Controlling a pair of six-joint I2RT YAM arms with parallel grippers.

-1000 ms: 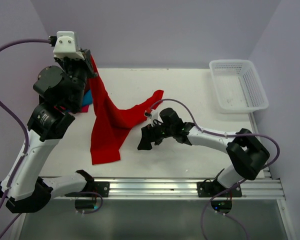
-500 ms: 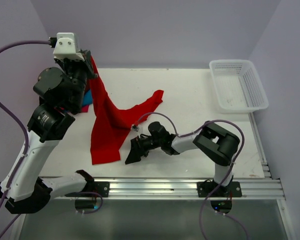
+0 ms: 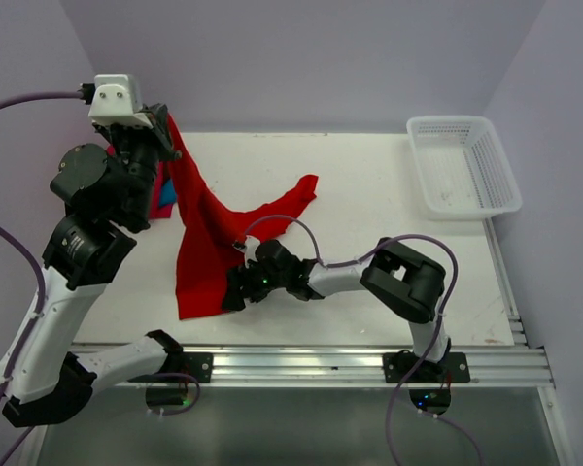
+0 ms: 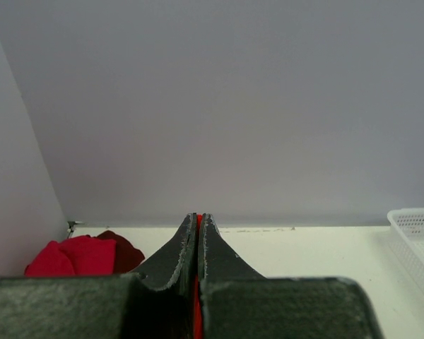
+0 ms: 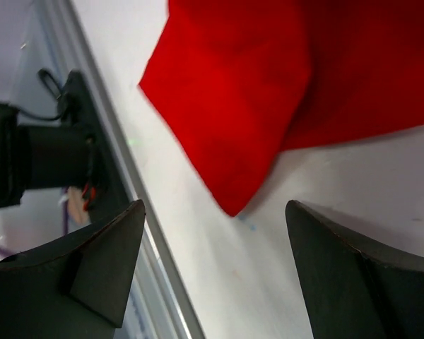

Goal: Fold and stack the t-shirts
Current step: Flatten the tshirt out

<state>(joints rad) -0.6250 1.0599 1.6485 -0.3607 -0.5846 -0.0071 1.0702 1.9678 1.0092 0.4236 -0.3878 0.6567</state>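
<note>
The left gripper (image 3: 163,129) is raised high over the far left part of the table (image 3: 389,194). Its two fingers are pressed tight together, and the left wrist view shows only a thin sliver of the red shirt (image 3: 206,243) pinched between them. From that grip the shirt hangs straight down below the gripper and spreads onto the table toward the near edge. One flap of it stretches out to the gripper's right, toward the middle of the table.

The right gripper (image 3: 235,289) sits low over the table at the near right corner of the shirt's bottom edge. Its fingers stand wide apart and hold nothing. In the right wrist view the pointed corner of the shirt lies flat on the table just ahead of the gap between the fingers, and it appears to touch neither one.

Below the left gripper and to its left, at the back wall, a folded red shirt (image 4: 69,256) lies with a dark maroon shirt (image 4: 127,247) touching it on the right. From above, a bit of blue shirt (image 3: 168,195) shows beside the left arm. A white basket (image 3: 463,167) stands far to the right of both grippers, at the far right corner of the table
</note>
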